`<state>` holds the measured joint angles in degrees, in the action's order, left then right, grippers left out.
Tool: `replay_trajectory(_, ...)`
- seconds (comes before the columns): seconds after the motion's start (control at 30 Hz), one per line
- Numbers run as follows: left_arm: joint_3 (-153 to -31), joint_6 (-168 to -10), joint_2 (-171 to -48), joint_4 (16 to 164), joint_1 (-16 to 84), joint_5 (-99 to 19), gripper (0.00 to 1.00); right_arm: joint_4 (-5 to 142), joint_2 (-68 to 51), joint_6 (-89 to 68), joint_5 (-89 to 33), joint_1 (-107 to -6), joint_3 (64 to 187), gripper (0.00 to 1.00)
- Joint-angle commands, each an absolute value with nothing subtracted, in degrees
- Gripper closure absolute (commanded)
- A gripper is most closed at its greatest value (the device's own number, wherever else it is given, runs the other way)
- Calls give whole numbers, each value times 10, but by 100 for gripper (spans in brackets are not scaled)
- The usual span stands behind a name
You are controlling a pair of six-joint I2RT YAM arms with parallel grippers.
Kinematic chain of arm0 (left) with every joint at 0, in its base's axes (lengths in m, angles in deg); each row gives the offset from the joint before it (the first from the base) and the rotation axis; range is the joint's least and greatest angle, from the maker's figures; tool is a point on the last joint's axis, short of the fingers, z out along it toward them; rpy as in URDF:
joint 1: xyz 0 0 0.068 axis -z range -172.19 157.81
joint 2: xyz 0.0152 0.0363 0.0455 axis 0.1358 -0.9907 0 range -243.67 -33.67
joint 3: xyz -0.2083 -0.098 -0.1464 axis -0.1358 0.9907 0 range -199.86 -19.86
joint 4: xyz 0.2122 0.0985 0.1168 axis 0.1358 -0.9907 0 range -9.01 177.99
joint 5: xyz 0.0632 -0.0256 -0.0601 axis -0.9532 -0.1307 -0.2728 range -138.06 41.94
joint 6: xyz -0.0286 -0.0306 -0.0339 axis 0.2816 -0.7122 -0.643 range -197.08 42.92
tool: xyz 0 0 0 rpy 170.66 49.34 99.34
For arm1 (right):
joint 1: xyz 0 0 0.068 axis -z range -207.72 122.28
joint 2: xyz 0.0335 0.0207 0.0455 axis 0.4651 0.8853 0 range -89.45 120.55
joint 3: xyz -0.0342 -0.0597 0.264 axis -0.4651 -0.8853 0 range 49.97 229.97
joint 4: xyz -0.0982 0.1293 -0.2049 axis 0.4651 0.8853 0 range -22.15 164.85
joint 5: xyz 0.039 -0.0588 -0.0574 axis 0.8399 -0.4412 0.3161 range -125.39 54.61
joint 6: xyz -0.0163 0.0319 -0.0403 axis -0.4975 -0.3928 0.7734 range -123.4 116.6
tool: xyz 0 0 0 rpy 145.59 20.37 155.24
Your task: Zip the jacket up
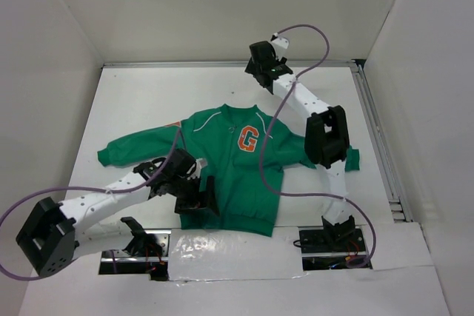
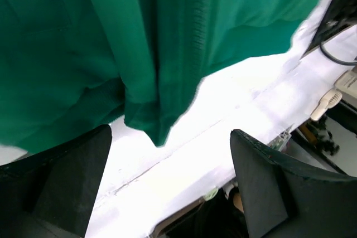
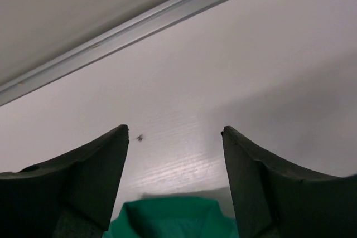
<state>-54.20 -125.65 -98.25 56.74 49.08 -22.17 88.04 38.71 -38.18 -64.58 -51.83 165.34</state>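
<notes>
Both sets of jaws are apart and empty: left gripper [image 1: 194, 196] over the near hem [image 1: 226, 223] of the jacket [image 1: 229, 168], right gripper [image 1: 265, 64] past the far collar [image 3: 167, 215]. Each should lift straight off without dragging fabric.

Top external: fixed high above and behind the two black arm bases [image 1: 141, 246], tilted down and forward across the whole white tabletop [image 1: 148, 94] to the pale back wall [image 1: 222, 5]; widest, farthest view. Left wrist: very close, aimed past the left arm's black fingers [image 2: 61, 188] at the lower hem [image 2: 145, 115] of the small green fabric jacket [image 2: 167, 37] and the near table edge; blurred. Right wrist: low and close, aimed past the right arm's black fingers [image 3: 83, 182] toward the grey metal rail [image 3: 139, 23] at the far edge, green collar [image 3: 167, 218] at the bottom margin. Shared among all three: jacket and tabletop, hem and collar ends both inside the overhead view.
</notes>
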Motion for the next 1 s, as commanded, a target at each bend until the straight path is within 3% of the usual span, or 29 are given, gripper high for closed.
replay_trajectory(0.0,-595,-1278,-921,513,488,-275,1,839,252,-383,-635,-521,1587,24)
replay_trajectory(0.13,-638,-1280,-872,517,460,-349,1,767,78,-410,-590,-508,1411,16)
replay_trajectory(0.17,-644,-1275,-868,525,453,-354,1,760,48,-418,-582,-500,1373,5)
replay_trajectory(0.37,-705,-1207,-941,605,393,-358,1,781,-173,-424,-566,-510,1092,0)
replay_trajectory(0.4,-705,-1207,-941,606,385,-358,1,781,-198,-434,-555,-510,1091,0)
replay_trajectory(0.5,-727,-1177,-997,663,353,-315,1,738,-251,-452,-416,-509,980,0)
replay_trajectory(0.6,-752,-1165,-1066,708,337,-314,1,711,-228,-464,-338,-538,933,0)
replay_trajectory(0.73,-775,-1143,-1170,774,320,-291,1,741,-149,-481,-386,-589,953,0)
replay_trajectory(0.97,-835,-1152,-1307,753,293,-327,1,728,-69,-545,-379,-551,917,0)
